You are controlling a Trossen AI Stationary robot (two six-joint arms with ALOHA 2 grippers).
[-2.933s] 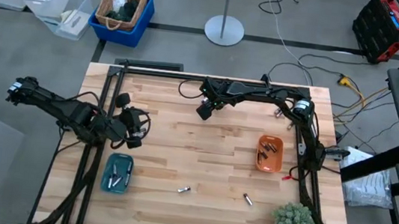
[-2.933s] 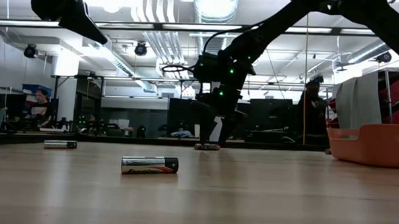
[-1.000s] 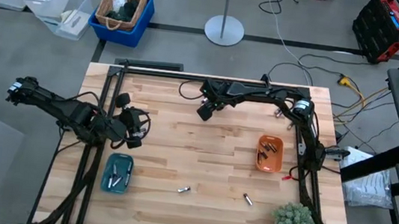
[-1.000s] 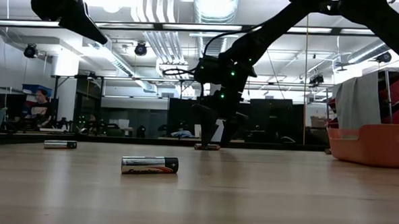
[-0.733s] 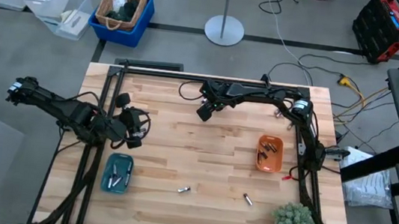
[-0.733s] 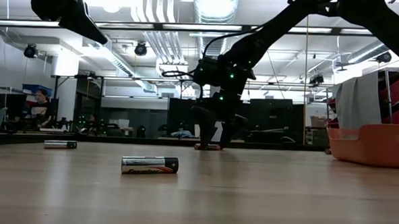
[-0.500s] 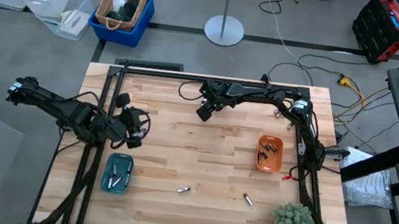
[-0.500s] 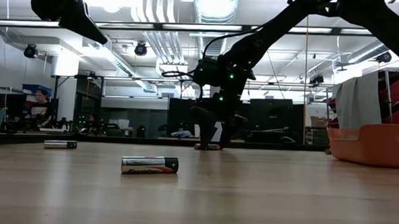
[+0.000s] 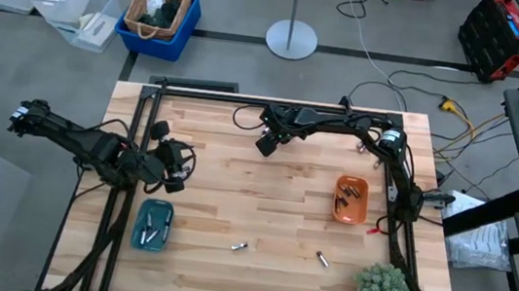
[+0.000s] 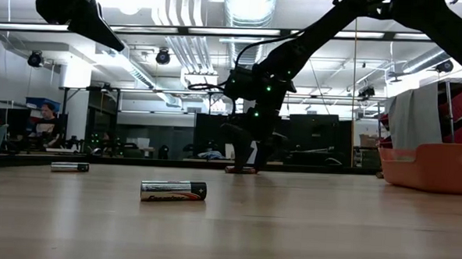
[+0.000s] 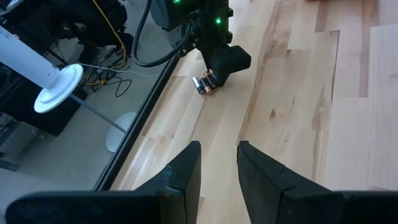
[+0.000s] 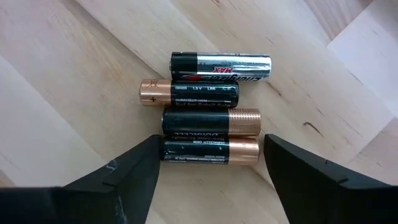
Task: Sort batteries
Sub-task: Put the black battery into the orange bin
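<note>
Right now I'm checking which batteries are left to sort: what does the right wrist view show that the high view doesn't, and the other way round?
Only the right wrist view shows four batteries side by side between the open right gripper. Only the high view shows two loose batteries near the front edge, the teal tray, the orange tray and the left gripper. Both show the wooden table.

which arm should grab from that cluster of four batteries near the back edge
The right. Its hand hovers open directly over the four batteries, fingers either side of the nearest one. The left hand sits open across the table beside the teal tray, well away from them.
</note>
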